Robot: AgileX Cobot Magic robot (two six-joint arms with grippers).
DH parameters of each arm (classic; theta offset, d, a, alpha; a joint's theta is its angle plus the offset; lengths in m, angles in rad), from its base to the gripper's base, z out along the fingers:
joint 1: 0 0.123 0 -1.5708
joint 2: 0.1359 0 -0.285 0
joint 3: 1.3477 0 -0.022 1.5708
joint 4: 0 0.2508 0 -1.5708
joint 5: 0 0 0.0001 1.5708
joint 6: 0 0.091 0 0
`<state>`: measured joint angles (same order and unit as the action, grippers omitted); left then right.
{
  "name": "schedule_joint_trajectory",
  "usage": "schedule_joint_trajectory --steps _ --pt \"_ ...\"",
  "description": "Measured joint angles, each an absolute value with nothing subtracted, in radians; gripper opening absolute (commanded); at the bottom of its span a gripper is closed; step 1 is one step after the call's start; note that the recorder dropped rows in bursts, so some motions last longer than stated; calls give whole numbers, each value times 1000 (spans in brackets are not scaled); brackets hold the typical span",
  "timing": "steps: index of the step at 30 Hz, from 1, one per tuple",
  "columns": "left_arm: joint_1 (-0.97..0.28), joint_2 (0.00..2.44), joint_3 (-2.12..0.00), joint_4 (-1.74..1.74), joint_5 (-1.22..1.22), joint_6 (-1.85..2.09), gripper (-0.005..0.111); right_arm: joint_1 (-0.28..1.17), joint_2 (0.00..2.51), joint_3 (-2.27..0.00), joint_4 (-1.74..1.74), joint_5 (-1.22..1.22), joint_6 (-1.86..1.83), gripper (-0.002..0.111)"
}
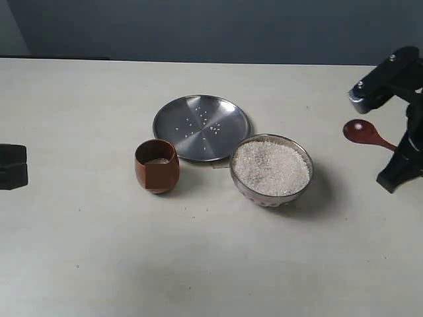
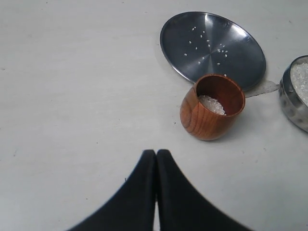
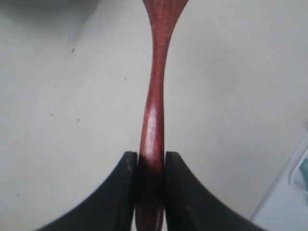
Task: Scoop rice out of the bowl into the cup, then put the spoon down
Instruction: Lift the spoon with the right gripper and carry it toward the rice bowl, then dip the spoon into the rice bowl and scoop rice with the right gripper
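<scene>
Right claw [image 3: 151,158] pinches spoon [image 1: 365,133] by its handle, head pointing toward bowl [image 1: 272,198].

On the desk [image 1: 79,264] the round clear glass bowl [image 1: 246,186] stands a little right of the middle, with the white uncooked rice [image 1: 271,166] in it; the small rounded reddish-brown wooden cup [image 1: 156,166] stands to its left, apart from it, a little rice in its bottom; the flat round steel plate [image 1: 201,127] lies behind and between the two, a few stray grains on it, its near edge just beside the bowl; my right pincer [image 3: 151,161] is right of the bowl, with the handle of the slim dark reddish-brown wooden spoon [image 1: 362,132] between its jaws, the spoon's head toward the bowl; my left pincer [image 2: 156,155] is at the far left, well apart from the cup.
</scene>
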<state>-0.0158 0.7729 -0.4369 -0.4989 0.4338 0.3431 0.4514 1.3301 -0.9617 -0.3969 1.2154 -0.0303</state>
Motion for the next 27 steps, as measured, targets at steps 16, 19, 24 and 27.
schedule_joint_trajectory --steps 16,19,24,27 --pt "-16 773 -437 -507 434 343 0 745 1594 -1047 -554 1218 83 -1" --pt "-16 773 -437 -507 434 343 0 749 1621 -1047 -561 1218 94 -1" --pt "-16 773 -437 -507 434 343 0 749 1647 -1047 -567 1218 100 -1" --pt "-16 773 -437 -507 434 343 0 753 1657 -1047 -574 1218 100 -1"
